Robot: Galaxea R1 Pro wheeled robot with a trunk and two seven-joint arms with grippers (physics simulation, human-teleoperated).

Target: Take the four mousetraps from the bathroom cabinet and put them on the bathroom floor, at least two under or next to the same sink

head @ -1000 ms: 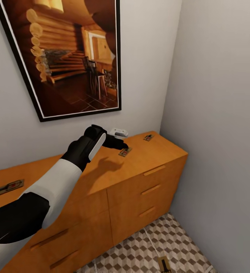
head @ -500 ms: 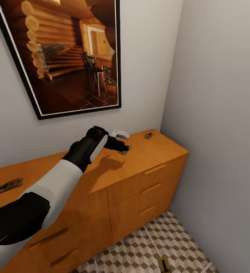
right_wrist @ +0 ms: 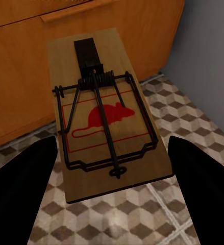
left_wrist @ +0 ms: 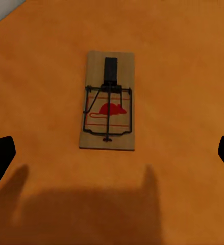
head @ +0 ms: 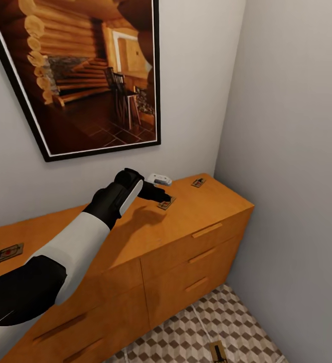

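left gripper (left_wrist: pixel 112 153) fingers spread wide above a mousetrap (left_wrist: pixel 108 101); right gripper (right_wrist: pixel 112 168) holds another mousetrap (right_wrist: pixel 104 127), fingertips at its sides.

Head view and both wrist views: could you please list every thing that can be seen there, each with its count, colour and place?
cabinet: one, orange-brown, against the wall in the corner.
mousetraps: four, brown wood with dark wire and a red mouse print; three on the cabinet top (below the left tool, near the corner, far left), one between the right tool's fingers.
picture: one, black frame, log-cabin scene, on the wall.
floor: brown, beige and white cube tiles.
left arm: white and black.
left tool: black with a white part, open.
right tool: black, above the floor.
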